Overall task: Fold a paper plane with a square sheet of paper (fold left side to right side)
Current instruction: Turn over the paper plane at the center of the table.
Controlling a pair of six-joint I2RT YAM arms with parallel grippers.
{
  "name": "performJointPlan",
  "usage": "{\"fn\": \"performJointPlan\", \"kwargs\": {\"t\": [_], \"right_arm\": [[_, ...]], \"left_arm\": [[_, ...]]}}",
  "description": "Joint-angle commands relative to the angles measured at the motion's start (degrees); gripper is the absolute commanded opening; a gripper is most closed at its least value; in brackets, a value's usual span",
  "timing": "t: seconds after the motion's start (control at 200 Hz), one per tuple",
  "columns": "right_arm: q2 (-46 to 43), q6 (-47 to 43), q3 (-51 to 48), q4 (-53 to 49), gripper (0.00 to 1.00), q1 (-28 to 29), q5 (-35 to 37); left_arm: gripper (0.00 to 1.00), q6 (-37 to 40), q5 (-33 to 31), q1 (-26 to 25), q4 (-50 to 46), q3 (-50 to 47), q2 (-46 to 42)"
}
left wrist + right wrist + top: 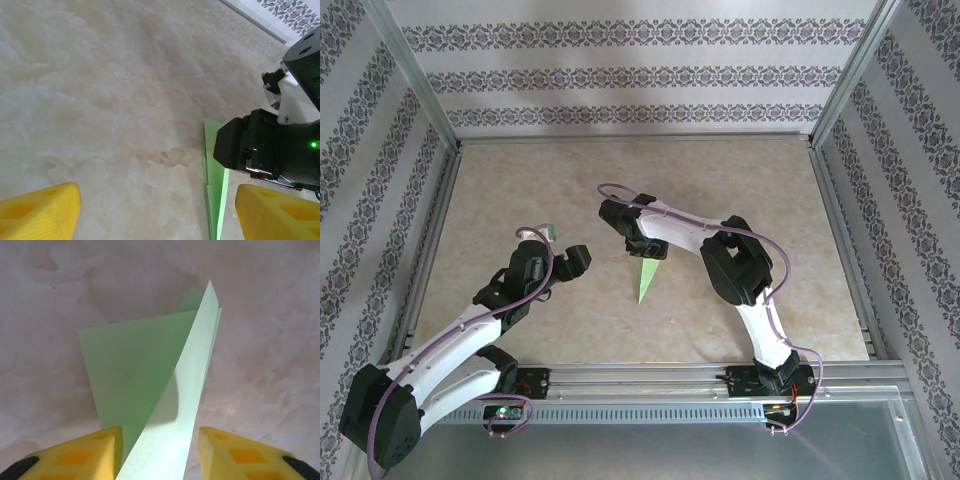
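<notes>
The table [520,190] is pale and stony, with patterned walls [620,60] around it. My right gripper [160,440] has its jaws spread. A lifted flap of the green paper [135,365] runs up between my yellow fingers [90,452]. The rest of the paper lies flat just past them. My left gripper [157,205] is spread wide too and holds nothing. The paper is off to its right, not touching it.
</notes>
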Motion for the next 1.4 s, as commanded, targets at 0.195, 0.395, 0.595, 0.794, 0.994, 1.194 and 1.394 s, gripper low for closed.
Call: {"fn": "performJointPlan", "kwargs": {"t": [0.195, 0.395, 0.595, 0.794, 0.994, 1.194, 1.394], "right_arm": [[-1.79, 2.21, -2.97, 0.52, 0.26, 0.8, -1.59], [-9.47, 1.44, -5.3, 0.98, 0.0, 1.33, 1.46], [-23.77, -6.72, -13.41, 11.15, 0.0, 0.51, 1.88], [-42.74, -15.0, -36.64, 43.84, 0.0, -9.91, -23.27], [-50.85, -6.84, -49.53, 65.66, 0.0, -22.04, -41.13], [-52.99, -0.45, -54.47, 76.04, 0.0, -25.89, -47.82], [-52.93, 4.6, -56.93, 84.39, 0.0, -26.95, -51.54]], "left_arm": [[0.81, 2.2, -0.04, 0.94, -1.96, 1.08, -0.32], [0.83, 0.98, 2.5, 2.35, -2.28, 2.5, -0.59], [0.84, -5.14, 12.07, 7.33, 3.38, 2.63, 0.51], [0.65, -11.16, 25.79, 9.91, 13.19, 4.42, 5.55], [0.55, -17.93, 34.73, 9.37, 26.57, 6.21, 12.44], [0.54, -22.03, 36.54, 7.24, 34.52, 7.88, 18.25], [0.53, -24.44, 37.79, 6.65, 39.94, 9.76, 21.55]]}}
